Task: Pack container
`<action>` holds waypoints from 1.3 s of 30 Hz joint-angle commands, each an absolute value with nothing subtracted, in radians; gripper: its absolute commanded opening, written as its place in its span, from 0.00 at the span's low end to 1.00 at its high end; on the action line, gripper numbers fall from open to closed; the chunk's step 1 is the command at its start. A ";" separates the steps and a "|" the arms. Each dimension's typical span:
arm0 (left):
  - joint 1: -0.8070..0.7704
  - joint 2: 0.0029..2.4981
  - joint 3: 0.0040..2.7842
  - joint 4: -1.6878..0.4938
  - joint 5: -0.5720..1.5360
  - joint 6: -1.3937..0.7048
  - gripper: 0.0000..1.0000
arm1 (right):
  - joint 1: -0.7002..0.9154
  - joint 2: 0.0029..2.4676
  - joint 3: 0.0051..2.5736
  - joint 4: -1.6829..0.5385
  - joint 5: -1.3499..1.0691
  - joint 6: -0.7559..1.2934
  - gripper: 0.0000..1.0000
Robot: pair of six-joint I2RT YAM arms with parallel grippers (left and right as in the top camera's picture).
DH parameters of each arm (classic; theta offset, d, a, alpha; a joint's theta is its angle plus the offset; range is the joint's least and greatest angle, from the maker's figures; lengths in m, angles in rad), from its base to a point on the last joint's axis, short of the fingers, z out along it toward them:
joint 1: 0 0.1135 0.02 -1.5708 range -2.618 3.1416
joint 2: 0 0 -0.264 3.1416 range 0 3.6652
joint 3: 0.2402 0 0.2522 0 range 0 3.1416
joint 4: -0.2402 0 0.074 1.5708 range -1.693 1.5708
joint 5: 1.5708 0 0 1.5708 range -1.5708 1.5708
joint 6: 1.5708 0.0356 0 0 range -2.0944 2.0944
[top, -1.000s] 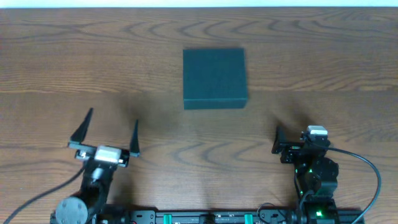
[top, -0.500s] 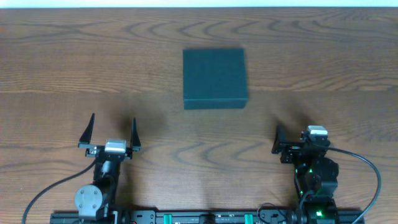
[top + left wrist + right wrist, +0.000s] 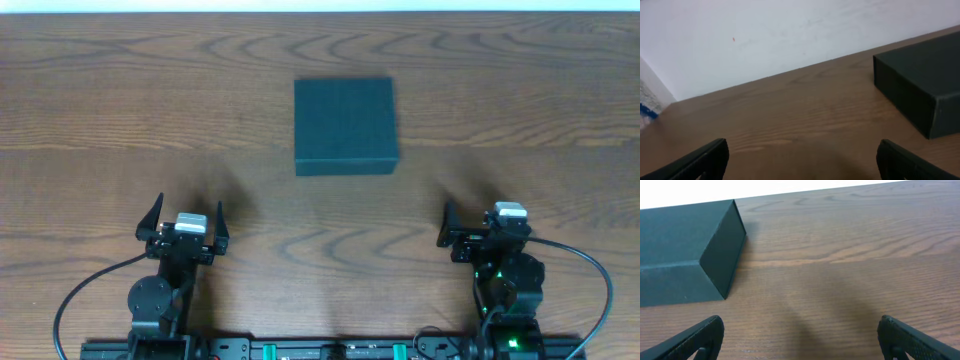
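The left gripper (image 3: pixel 188 208) is held above the table at the front left, its fingers spread wide with nothing between them. The right gripper (image 3: pixel 800 330), at the front right, is likewise spread and empty. The dark box (image 3: pixel 345 125), lid down, lies flat farther back, between the two and well apart from both.

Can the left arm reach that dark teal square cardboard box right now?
Probably yes: only bare wooden table lies between the open left gripper and the closed dark teal square cardboard box; nothing blocks it.
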State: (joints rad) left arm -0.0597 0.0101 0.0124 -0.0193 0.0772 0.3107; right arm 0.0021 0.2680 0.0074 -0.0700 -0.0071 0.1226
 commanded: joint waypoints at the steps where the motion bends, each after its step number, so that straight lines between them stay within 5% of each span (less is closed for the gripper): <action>1: -0.054 0.003 0.004 -0.073 0.078 0.243 0.95 | -0.013 0.266 0.006 -0.075 -0.004 0.134 0.99; 11: -0.054 0.003 0.004 -0.074 0.069 0.013 0.95 | -0.013 0.266 0.006 -0.075 -0.004 0.134 0.99; 39: -0.054 0.004 0.004 -0.071 0.070 0.007 0.95 | -0.013 0.266 0.006 -0.075 -0.004 0.134 0.99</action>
State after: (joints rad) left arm -0.0597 0.0101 0.0128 -0.0204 0.0711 0.0216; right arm 0.0021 0.2680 0.0074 -0.0700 -0.0071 0.1226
